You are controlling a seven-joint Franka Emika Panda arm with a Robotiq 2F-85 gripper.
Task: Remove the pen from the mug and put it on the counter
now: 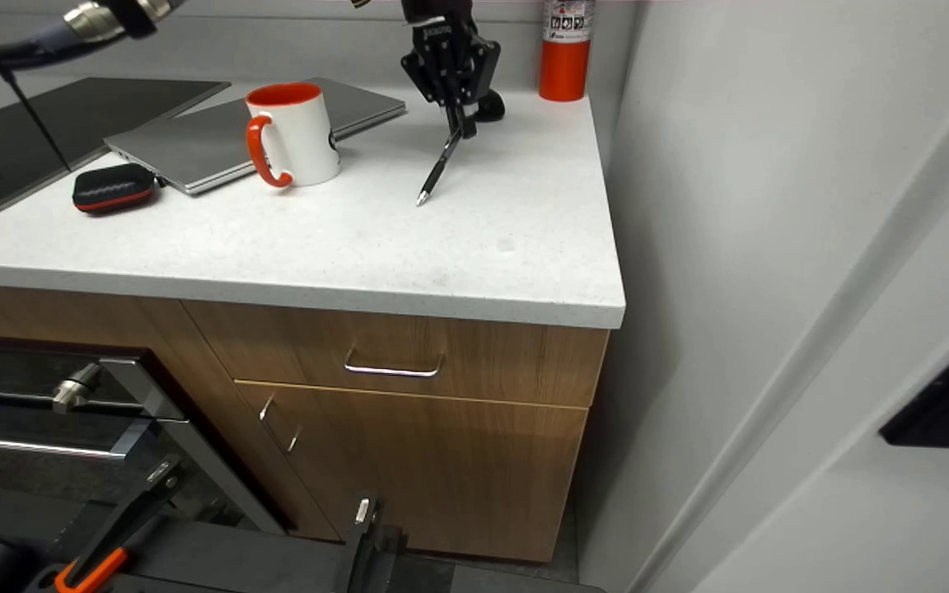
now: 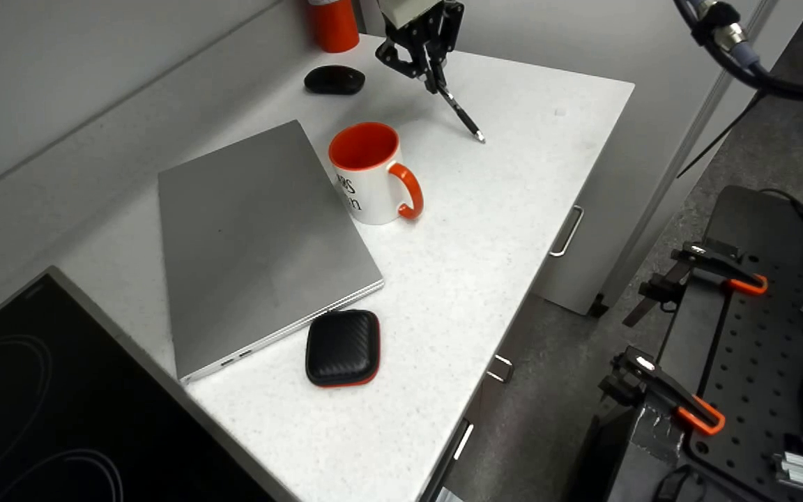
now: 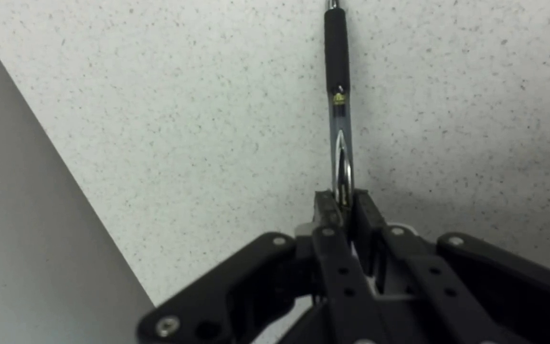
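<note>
My gripper (image 1: 460, 125) is shut on the clip end of the dark pen (image 1: 437, 171); it also shows in an exterior view (image 2: 435, 82) and the wrist view (image 3: 343, 199). The pen slants down and away from the fingertips, metal tip lowest, in an exterior view (image 2: 468, 120) and the wrist view (image 3: 337, 52). I cannot tell whether the tip touches the white speckled counter (image 1: 343, 239). The white mug (image 1: 307, 142) with red-orange handle and rim stands upright on the counter, apart from the gripper, and shows in an exterior view (image 2: 372, 196).
A grey laptop (image 2: 255, 244) lies beside the mug, with a black case (image 2: 343, 347) at its corner. A black rounded lump (image 2: 334, 80) and a red cylinder (image 1: 563, 70) stand behind the gripper. A black cooktop (image 2: 39, 418) borders the counter. A pale wall (image 1: 713, 206) bounds its end.
</note>
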